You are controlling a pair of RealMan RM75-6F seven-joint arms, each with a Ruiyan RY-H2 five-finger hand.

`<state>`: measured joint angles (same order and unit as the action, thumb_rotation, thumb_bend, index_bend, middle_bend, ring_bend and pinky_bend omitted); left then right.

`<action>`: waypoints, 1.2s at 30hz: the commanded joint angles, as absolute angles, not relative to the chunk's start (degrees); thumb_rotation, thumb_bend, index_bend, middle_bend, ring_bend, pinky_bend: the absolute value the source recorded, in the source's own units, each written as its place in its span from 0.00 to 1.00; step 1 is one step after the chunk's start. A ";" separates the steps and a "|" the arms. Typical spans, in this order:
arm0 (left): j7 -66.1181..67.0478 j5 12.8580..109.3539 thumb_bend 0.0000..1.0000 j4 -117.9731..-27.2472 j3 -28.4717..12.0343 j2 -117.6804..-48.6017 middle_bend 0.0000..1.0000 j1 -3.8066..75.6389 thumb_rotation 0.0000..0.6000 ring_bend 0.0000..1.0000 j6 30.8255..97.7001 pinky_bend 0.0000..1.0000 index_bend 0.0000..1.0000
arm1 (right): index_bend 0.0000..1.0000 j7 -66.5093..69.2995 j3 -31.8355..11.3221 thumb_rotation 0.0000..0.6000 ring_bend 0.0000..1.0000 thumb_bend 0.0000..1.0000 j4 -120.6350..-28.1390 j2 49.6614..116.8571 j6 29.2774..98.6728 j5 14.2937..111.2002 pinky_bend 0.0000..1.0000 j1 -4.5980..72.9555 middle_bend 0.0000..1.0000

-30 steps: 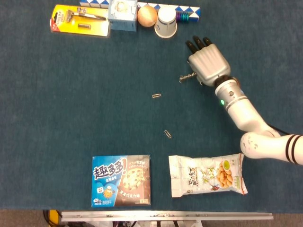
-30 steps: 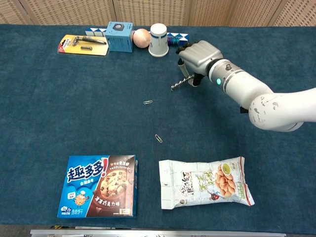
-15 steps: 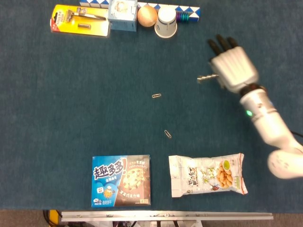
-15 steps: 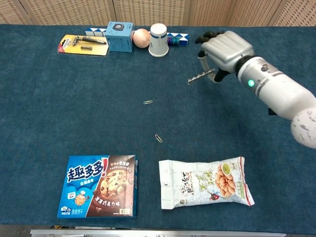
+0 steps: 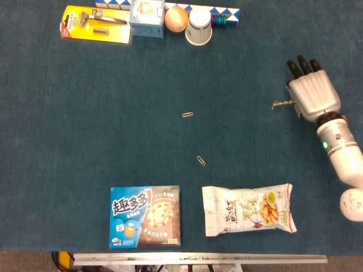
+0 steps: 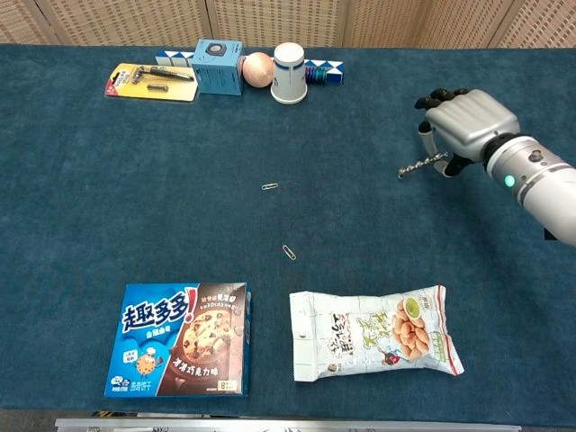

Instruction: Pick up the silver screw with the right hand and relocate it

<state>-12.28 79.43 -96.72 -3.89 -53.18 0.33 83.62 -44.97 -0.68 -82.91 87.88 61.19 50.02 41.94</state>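
Note:
My right hand (image 5: 311, 93) (image 6: 463, 126) hangs over the right part of the blue table, palm down. It pinches the silver screw (image 5: 282, 103) (image 6: 419, 166), whose head end sticks out to the left of the hand, lifted off the cloth. The screw's head is clear of the fingers. My left hand does not show in either view.
Two paper clips (image 5: 187, 115) (image 5: 201, 160) lie mid-table. A cookie box (image 5: 145, 217) and a snack bag (image 5: 249, 209) sit at the near edge. Along the far edge stand a razor pack (image 5: 95, 24), a small blue box (image 5: 147, 11), an egg-like ball (image 5: 176, 18) and a white cup (image 5: 199, 26).
My right hand has carried the screw steadily to the right, from beside the white cup's area out toward the table's right side. Nothing else has moved.

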 commanded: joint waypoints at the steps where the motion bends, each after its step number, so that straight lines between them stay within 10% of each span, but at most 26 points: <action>1: -12.35 79.52 0.00 -96.64 -3.86 -53.17 0.43 0.36 1.00 0.46 83.63 0.60 0.52 | 0.58 -44.07 -0.71 1.00 0.00 0.27 -81.62 88.78 60.58 50.78 0.14 41.57 0.13; 11: -12.04 80.28 0.00 -96.96 -3.48 -53.12 0.43 0.38 1.00 0.46 83.80 0.60 0.52 | 0.15 -42.34 -0.43 1.00 0.00 0.00 -87.68 84.52 64.81 56.16 0.13 38.92 0.13; 24: -6.76 80.17 0.00 -97.86 -3.03 -54.87 0.43 1.89 1.00 0.46 81.81 0.60 0.52 | 0.24 -32.87 3.91 1.00 0.00 0.00 -102.86 69.23 85.62 72.67 0.13 24.99 0.13; 36: -2.67 77.56 0.00 -97.07 -3.38 -56.97 0.43 3.71 1.00 0.46 78.86 0.60 0.52 | 0.27 -16.49 5.24 1.00 0.00 0.00 -96.48 67.87 91.67 74.65 0.13 12.79 0.14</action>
